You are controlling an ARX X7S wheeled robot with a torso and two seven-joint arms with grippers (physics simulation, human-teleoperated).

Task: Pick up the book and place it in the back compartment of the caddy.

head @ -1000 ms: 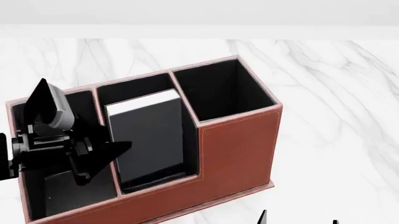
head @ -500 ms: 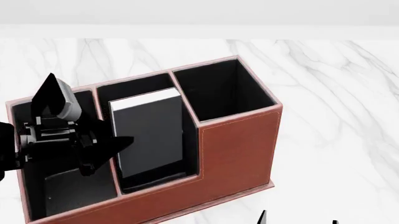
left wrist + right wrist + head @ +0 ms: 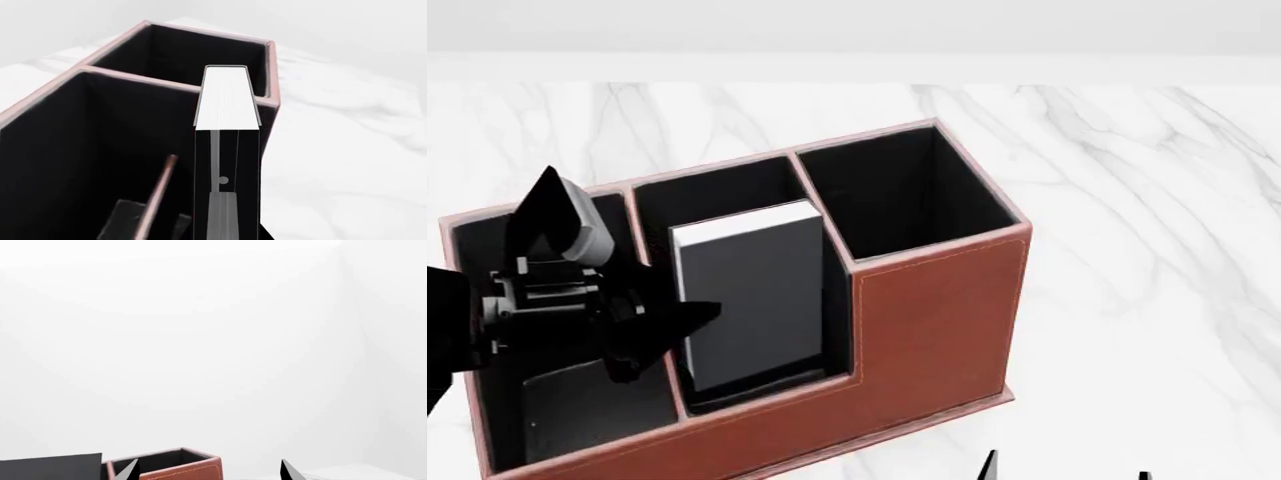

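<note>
The caddy (image 3: 934, 320) is reddish-brown leather with black lining. The black book (image 3: 754, 300) with white page edges stands tilted in the caddy's middle column, its lower end just behind the low front wall. My left gripper (image 3: 687, 318) reaches in over the long left cell and is shut on the book's left edge. In the left wrist view the book (image 3: 227, 100) sits edge-on between the jaws of my left gripper (image 3: 227, 235), beside the thin cross divider (image 3: 160, 192). My right gripper (image 3: 208, 472) is open and empty, low at the front right (image 3: 1065, 470).
The tall square end cell (image 3: 894, 195) is to the right of the book and the long end cell (image 3: 574, 400) is under my left arm. The caddy stands on a white marble table (image 3: 1148, 230). The caddy's tall corner (image 3: 173, 467) shows in the right wrist view.
My left gripper and the book have shifted together a little to the right within the middle column. The right gripper has not moved.
</note>
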